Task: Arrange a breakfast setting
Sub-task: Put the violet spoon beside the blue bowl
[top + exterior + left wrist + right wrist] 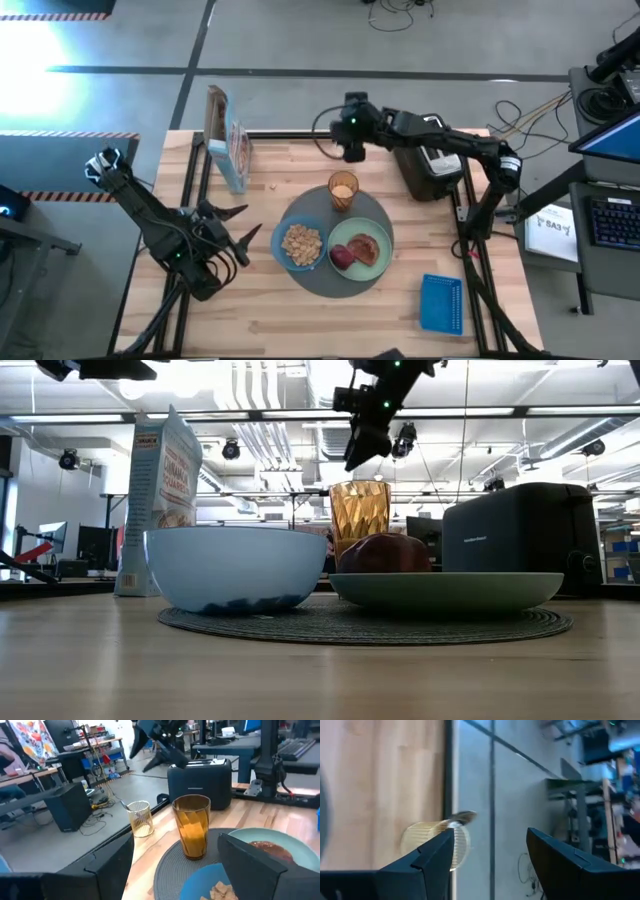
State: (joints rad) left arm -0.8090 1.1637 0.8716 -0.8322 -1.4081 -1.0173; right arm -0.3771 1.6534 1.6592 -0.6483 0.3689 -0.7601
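On the bench point(300, 310), the round dark-grey mat point(378, 215) carried the small blue bowl point(301, 245), pale green plate point(360, 250) and glass of orange drink point(343, 191). The right tool point(353, 150) hung wide, empty, above the far edge; the left tool point(238, 228) waited wide beside the mat. Only the wrist views showed a clear ribbed cup point(140, 818).

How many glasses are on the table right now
2. The orange glass stands on the mat behind the bowl; an empty ribbed glass stands at the table's far edge. Others may be hidden.
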